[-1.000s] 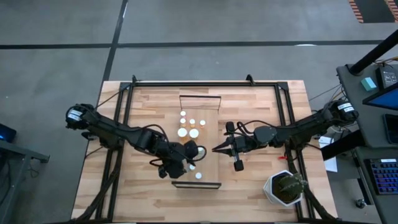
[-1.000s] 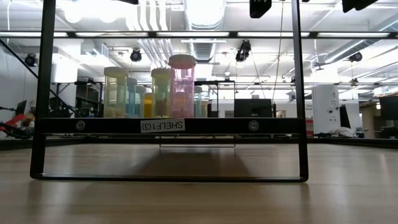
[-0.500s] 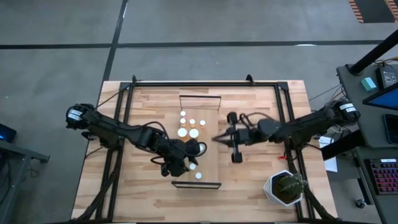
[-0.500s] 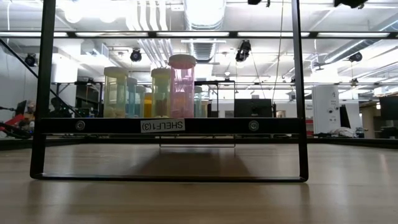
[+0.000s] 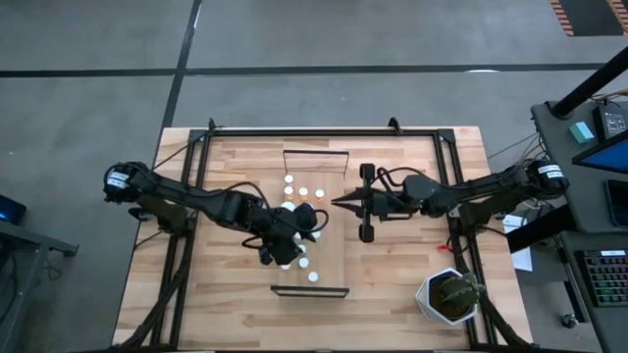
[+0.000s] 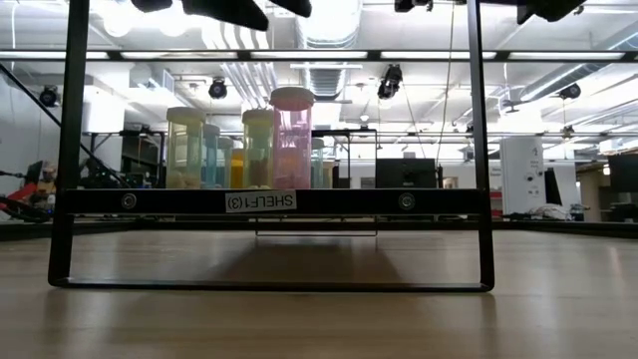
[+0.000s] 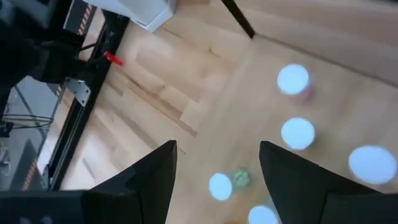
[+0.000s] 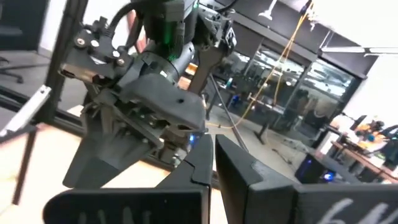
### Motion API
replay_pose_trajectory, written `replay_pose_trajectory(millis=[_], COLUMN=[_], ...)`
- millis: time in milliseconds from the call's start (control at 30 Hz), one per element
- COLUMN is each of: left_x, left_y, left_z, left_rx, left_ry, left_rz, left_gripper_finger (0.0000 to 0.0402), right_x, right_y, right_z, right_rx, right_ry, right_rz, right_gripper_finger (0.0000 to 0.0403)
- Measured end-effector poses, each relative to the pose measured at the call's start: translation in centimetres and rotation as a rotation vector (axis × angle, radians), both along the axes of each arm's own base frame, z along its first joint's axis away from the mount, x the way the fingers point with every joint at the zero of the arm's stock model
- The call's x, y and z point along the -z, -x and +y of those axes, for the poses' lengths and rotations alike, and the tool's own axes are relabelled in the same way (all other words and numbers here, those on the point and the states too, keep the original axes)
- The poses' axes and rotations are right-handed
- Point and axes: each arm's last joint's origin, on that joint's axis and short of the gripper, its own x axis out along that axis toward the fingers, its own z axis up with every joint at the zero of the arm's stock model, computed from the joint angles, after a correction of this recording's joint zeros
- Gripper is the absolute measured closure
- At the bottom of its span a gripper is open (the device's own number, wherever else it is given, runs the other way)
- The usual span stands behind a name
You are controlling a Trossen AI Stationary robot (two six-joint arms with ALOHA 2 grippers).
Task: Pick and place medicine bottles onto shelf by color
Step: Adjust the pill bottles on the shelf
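Counts, high view: 2 arms over the table (image 5: 216, 294), 1 shelf (image 5: 334, 270), 1 potted plant (image 5: 449, 296) near right. About 10 white bottle caps (image 5: 290, 179) visible on shelf; others hidden under left arm, so total uncertain.

A robotics lab: exposed ceiling ducts (image 6: 329, 40), equipment racks, wooden test table (image 5: 235, 157).

L gripper (image 5: 312, 218) moved up-shelf, R gripper (image 5: 339, 202) prob. too
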Motion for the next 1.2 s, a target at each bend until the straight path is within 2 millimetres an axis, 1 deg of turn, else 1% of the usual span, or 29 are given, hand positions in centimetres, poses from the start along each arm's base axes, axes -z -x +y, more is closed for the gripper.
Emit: replay_pose_trajectory(millis=[133, 233, 300, 500, 600, 667, 767, 867, 967, 1100, 1200], left_x=[0.0, -0.2, 0.0, 0.2, 0.0, -0.2, -0.3, -0.3, -0.3, -0.3, -0.3], left_y=[-0.1, -0.2, -0.3, -0.3, -0.1, 0.1, 0.4, 0.6, 0.8, 0.8, 0.8], left_z=[1.2, 2.6, 3.2, 3.3, 3.3, 2.8, 1.7, 0.6, -0.1, -0.2, -0.2], left_rx=[-0.011, -0.043, -0.047, -0.016, -0.016, -0.019, -0.022, -0.018, -0.017, -0.028, -0.031], left_ry=[-0.061, -0.077, -0.075, -0.081, -0.078, -0.057, -0.016, 0.018, 0.038, 0.042, 0.044], left_rz=[0.006, -0.004, 0.005, 0.009, 0.005, -0.001, 0.001, 0.008, 0.011, 0.011, 0.012], left_gripper_finger=[0.0189, 0.0189, 0.0189, 0.0189, 0.0189, 0.0189, 0.0189, 0.0189, 0.0189, 0.0189, 0.0189], right_x=[-0.1, -0.1, 0.0, 0.1, 0.0, 0.0, 0.0, 0.2, 0.3, 0.1, -0.2], right_y=[0.0, -0.1, -0.1, -0.1, -0.1, -0.1, 0.0, 0.1, 0.2, 0.3, 0.3], right_z=[-0.8, -1.9, -2.4, -2.4, -2.4, -1.9, -0.6, 0.9, 2.0, 2.5, 2.3], right_rx=[0.035, 0.076, 0.093, 0.087, 0.084, 0.064, 0.008, -0.041, -0.077, -0.094, -0.081], right_ry=[0.066, 0.069, 0.068, 0.061, 0.023, -0.02, -0.064, -0.058, -0.047, -0.046, -0.042], right_rz=[-0.01, -0.009, -0.007, 0.002, 0.002, 0.003, 0.004, 0.022, 0.033, 0.006, -0.018], right_gripper_finger=[0.0394, 0.0394, 0.0394, 0.0394, 0.0394, 0.0394, 0.0394, 0.0394, 0.0394, 0.0394, 0.0394])
